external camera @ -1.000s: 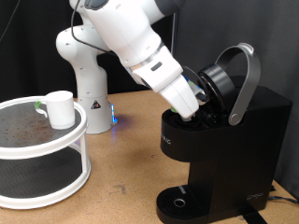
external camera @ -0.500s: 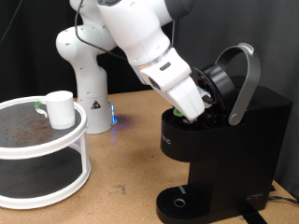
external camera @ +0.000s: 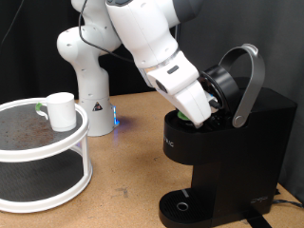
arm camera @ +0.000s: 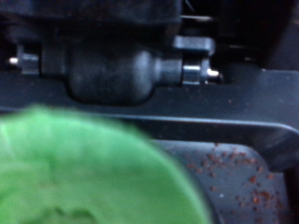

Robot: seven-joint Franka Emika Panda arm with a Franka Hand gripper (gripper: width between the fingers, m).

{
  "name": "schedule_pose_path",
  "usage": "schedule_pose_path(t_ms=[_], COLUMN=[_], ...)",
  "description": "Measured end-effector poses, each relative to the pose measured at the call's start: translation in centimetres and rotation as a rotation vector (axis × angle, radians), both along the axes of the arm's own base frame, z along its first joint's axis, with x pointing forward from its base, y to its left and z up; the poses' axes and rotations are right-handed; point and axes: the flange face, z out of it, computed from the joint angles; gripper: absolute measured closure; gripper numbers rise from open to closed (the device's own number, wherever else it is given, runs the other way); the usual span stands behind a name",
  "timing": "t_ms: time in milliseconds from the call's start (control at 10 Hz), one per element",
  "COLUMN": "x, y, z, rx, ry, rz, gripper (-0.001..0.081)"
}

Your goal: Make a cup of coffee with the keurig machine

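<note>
gripper (external camera: 204, 116) sits low in the open brew head of the keurig machine (external camera: 228, 142); jaw opening cannot be told. green pod (arm camera: 93, 173) fills the wrist view, blurred. cup (external camera: 61, 110) rests on the round rack (external camera: 57, 152), at its right edge. risk: pod seats crooked, lid jams.

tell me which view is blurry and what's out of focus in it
Wrist view: the green pod fills the foreground as a soft blur, too close to focus, and the dark inside of the keurig machine is dim. Exterior view: sharp and evenly lit, the gripper reaching into the machine's open head, the cup crisp.
</note>
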Motion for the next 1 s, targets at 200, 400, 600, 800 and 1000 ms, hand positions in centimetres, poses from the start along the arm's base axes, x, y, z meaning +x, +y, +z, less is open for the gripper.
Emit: schedule_pose_path(t_ms=[200, 400, 600, 800, 1000], x=[0.0, 0.1, 0.0, -0.4, -1.0], y=[0.1, 0.1, -0.6, -2.5, -4.3], z=[-0.1, 0.1, 0.8, 2.2, 3.5], rx=[0.003, 0.028, 0.077, 0.124, 0.145], ry=[0.001, -0.002, -0.017, -0.039, -0.045], rz=[-0.002, -0.016, -0.007, -0.016, -0.025], gripper=[0.0063, 0.0011, 0.0002, -0.0001, -0.0001])
